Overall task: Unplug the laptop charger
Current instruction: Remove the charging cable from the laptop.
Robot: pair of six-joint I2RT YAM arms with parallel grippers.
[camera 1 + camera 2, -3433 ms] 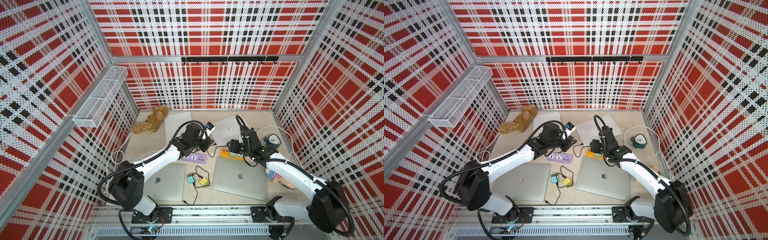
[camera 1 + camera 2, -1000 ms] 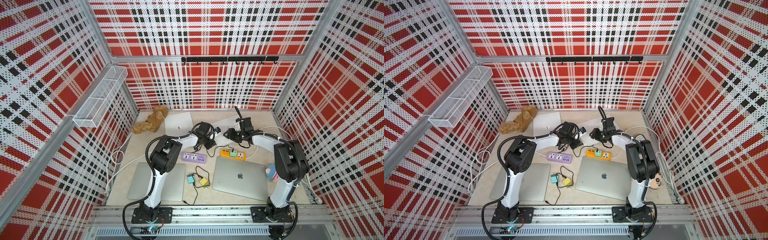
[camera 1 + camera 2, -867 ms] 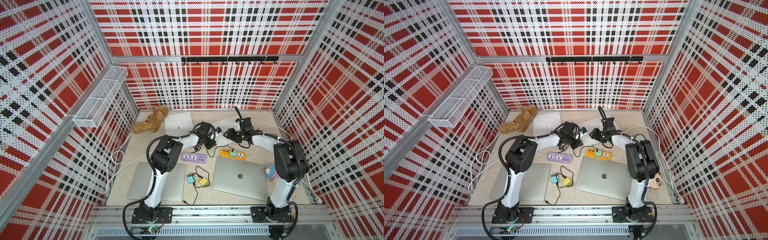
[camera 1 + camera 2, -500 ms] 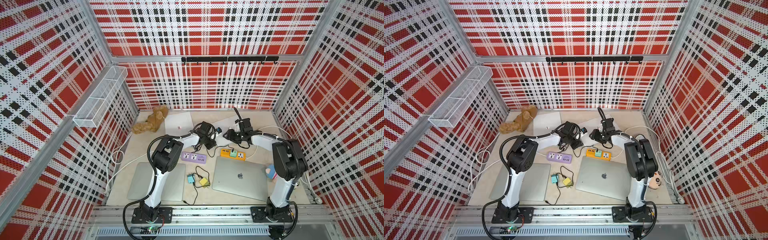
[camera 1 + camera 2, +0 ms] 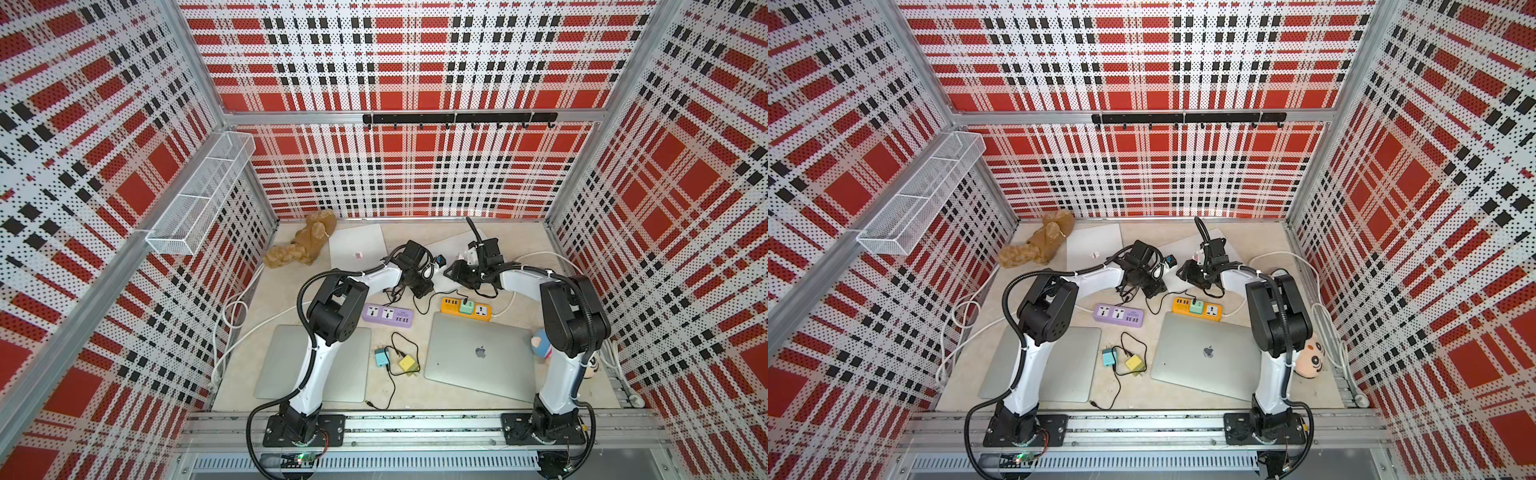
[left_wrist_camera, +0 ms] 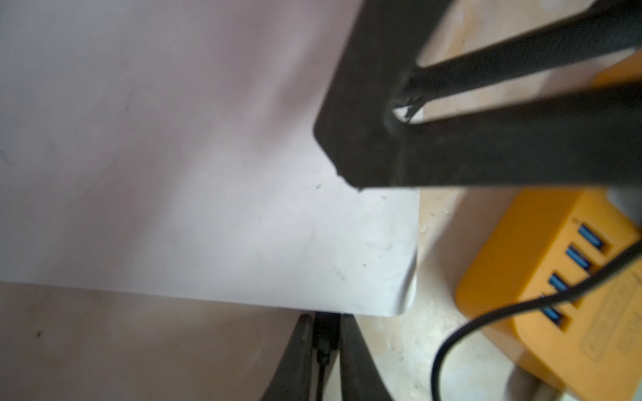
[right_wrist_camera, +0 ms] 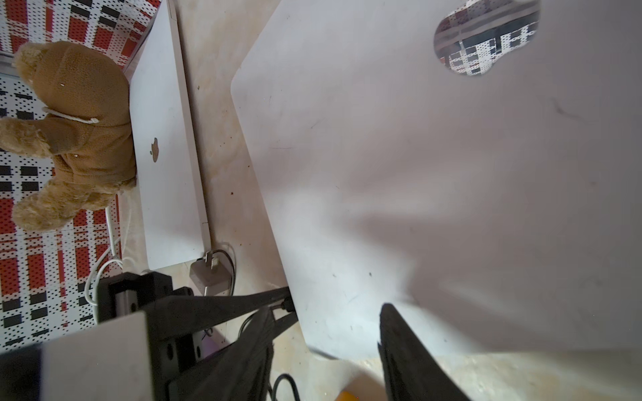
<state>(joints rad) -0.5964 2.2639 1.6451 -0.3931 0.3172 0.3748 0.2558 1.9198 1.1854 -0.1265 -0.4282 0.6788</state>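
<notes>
A silver laptop (image 5: 455, 244) lies shut at the back of the table, in both top views (image 5: 1183, 248). The laptop charger's black plug (image 6: 324, 335) sits in its side edge near a corner. My left gripper (image 6: 323, 317) is shut on that plug, one finger on each side; the right wrist view shows the plug (image 7: 287, 302) too. The black cable (image 6: 451, 333) trails off toward the orange power strip (image 5: 465, 307). My right gripper (image 7: 326, 307) is open astride the laptop's corner, with one finger (image 7: 399, 347) over the lid.
Three more shut laptops lie at the back left (image 5: 357, 247), front left (image 5: 286, 361) and front right (image 5: 478, 357). A purple power strip (image 5: 387, 315), blue (image 5: 381, 357) and yellow (image 5: 407, 362) adapters, a teddy bear (image 5: 305, 245) and a doll (image 5: 540, 343) are around.
Since the earliest frames both arms have swung back to the rear laptop. Over the last second the left jaws have narrowed onto the plug; the right gripper has moved a little.
</notes>
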